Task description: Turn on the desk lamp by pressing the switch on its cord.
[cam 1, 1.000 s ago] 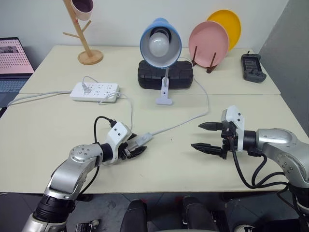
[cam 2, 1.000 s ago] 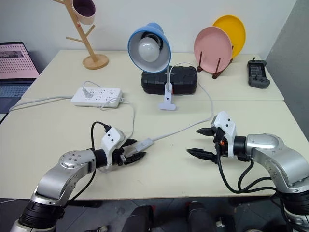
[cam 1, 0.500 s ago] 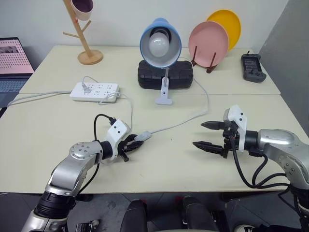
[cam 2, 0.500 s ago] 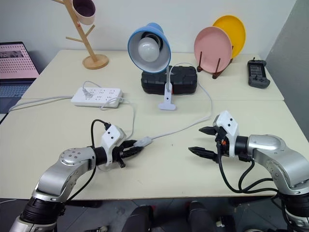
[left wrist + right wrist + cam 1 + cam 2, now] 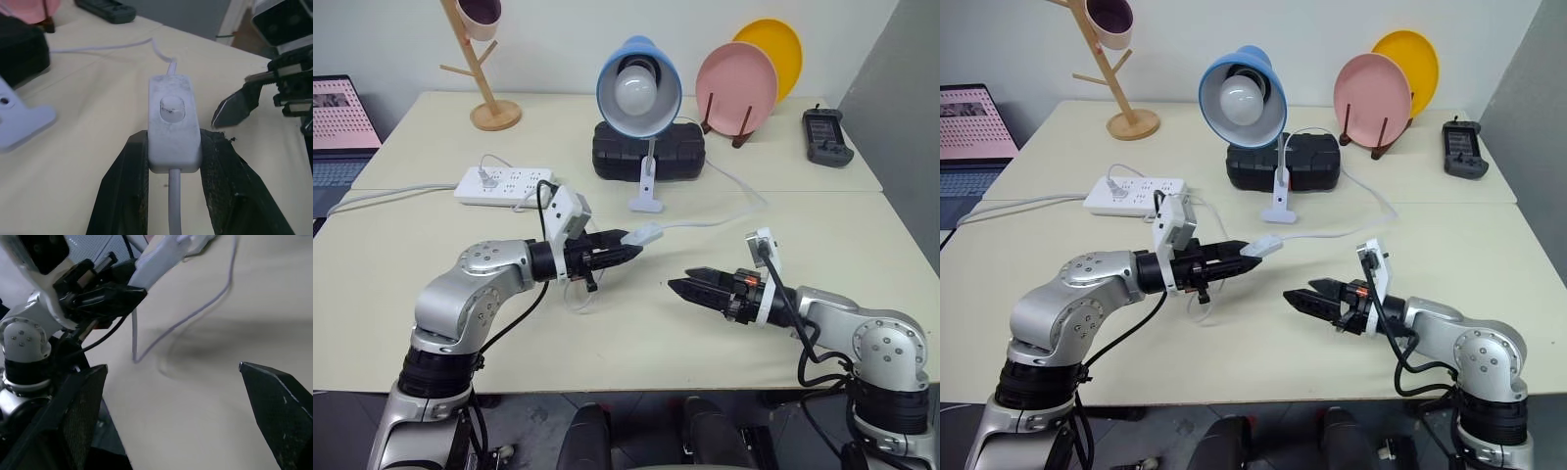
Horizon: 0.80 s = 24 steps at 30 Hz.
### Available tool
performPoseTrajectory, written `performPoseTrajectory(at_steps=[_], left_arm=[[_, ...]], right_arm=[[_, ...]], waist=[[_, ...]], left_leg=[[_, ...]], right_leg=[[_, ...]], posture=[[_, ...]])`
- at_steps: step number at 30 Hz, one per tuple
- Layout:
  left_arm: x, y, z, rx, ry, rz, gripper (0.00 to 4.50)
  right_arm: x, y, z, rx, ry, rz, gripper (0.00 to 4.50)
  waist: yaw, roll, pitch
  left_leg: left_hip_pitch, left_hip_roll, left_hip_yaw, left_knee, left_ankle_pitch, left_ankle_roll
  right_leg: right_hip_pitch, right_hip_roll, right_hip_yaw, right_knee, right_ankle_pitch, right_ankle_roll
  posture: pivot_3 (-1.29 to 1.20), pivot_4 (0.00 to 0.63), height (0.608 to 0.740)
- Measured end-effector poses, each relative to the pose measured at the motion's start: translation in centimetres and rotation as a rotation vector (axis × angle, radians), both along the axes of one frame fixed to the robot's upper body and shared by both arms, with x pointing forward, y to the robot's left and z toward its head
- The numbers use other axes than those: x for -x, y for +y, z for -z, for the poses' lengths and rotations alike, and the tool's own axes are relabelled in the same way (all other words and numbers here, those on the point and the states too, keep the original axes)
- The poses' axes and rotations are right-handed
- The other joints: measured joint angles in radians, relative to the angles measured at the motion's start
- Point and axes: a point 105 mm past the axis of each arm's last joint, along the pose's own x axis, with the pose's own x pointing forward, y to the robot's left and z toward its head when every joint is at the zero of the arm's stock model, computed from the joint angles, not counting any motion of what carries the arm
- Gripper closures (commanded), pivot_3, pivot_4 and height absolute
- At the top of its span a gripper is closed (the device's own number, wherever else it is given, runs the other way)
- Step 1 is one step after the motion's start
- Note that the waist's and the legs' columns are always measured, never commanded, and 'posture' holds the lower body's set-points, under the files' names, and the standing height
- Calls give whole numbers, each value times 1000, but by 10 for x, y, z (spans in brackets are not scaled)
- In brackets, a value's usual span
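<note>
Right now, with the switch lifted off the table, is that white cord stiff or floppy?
Probably floppy: the cord sags in a loose loop below the left gripper. Likely light too, since it hangs from the clamped switch alone. It may drag when pulled.

**Scene inventory**

Table is carrying: one desk lamp [image 5: 639,86], one cord [image 5: 736,182] with one switch [image 5: 643,234], one power strip [image 5: 504,184], two plates, pink [image 5: 735,81] and yellow [image 5: 773,48], one black box [image 5: 648,152], one wooden mug tree [image 5: 481,69] holding one cup [image 5: 481,17], one remote [image 5: 826,136]; left of the table, one laptop [image 5: 338,129].
</note>
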Motion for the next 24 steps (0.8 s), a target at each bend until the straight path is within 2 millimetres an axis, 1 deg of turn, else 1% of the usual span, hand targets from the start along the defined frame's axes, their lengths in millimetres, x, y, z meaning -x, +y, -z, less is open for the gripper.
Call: performPoseTrajectory(at_steps=[2,4,7,13,15,22,24], left_arm=[[2,-6,5,-24,-15,32,3414],[4,-12,10,-48,-41,62,3414],[5,-19,14,-67,-72,94,3414],[2,-20,16,-66,-97,90,3414],[2,-21,16,-63,-99,92,3414],[2,-22,16,-59,-102,91,3414],[2,-22,16,-59,-102,90,3414]], right_arm=[[-6,2,-2,-68,69,35,0],[-11,7,-11,-159,119,61,0],[-15,15,-21,-224,175,84,0],[-17,27,-23,-240,260,104,0],[-18,28,-25,-242,266,105,0],[-17,30,-24,-230,290,104,0],[-17,30,-23,-228,293,104,359]], waist=[[0,0,0],[-1,0,0],[-2,0,0],[-2,0,0],[-1,0,0],[-1,0,0],[-1,0,0]], left_leg=[[0,0,0,0,0,0],[0,0,0,0,0,0],[0,0,0,0,0,0],[-1,0,0,0,0,0],[-1,0,0,0,0,0],[-1,0,0,0,0,0],[-1,0,0,0,0,0]], right_leg=[[0,0,0,0,-1,1],[0,0,0,0,-1,1],[0,0,0,0,-1,1],[-1,0,0,0,-1,1],[-1,0,0,0,-1,2],[-1,0,0,0,-1,2],[-1,0,0,0,-1,2]], posture=[[0,150,740],[0,150,740],[0,150,740],[0,150,740],[0,150,740],[0,150,740],[0,150,740]])
